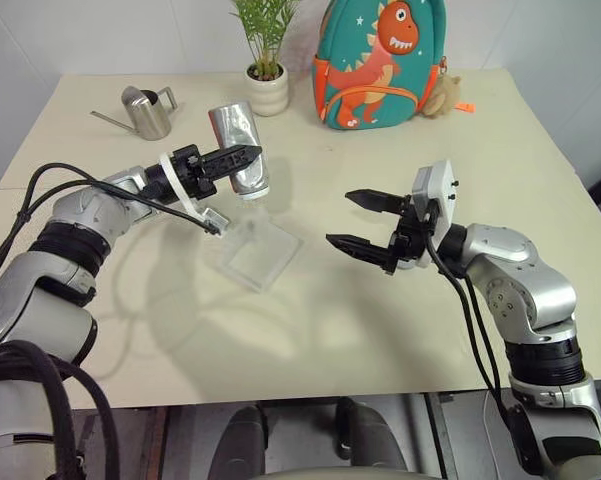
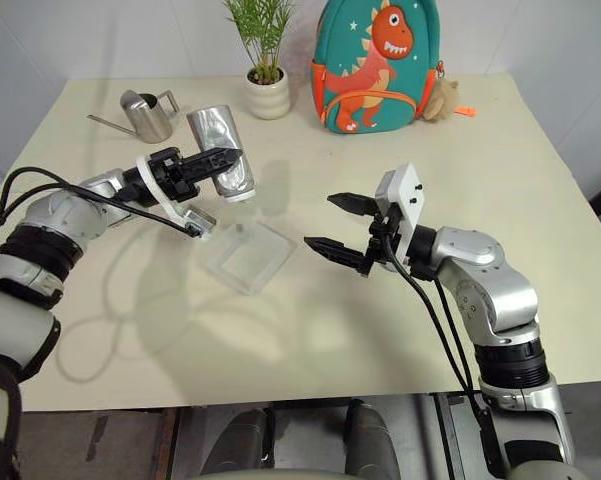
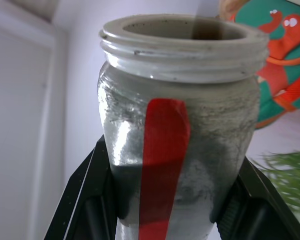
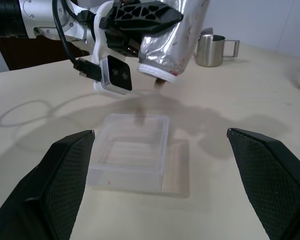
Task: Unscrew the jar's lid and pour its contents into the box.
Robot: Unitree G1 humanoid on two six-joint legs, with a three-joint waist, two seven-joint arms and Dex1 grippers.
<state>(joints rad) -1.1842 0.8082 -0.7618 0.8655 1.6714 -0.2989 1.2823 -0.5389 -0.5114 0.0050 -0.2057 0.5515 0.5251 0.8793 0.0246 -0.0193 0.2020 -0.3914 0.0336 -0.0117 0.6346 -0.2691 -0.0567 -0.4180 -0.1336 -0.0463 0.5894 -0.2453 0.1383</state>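
My left gripper [image 1: 250, 155] is shut on the silvery jar [image 1: 236, 140], holding it in the air with its open white-rimmed mouth tipped downward. The left wrist view shows the jar [image 3: 179, 140] with its red label strip between the black fingers [image 3: 92, 200]. The mouth hangs over the far edge of the clear box [image 1: 295, 243], which rests on the table. A small brown bit of the contents [image 4: 159, 84] shows just below the mouth. The lid is out of view. My right gripper [image 1: 340, 218] stands open and empty to the right of the box [image 4: 135, 116], pointing toward it.
At the back of the cream table [image 1: 400, 330] stand a steel watering can [image 1: 148, 110], a potted plant [image 1: 267, 88] and a teal dinosaur backpack [image 1: 380, 65] with a plush toy [image 1: 442, 97] beside it.
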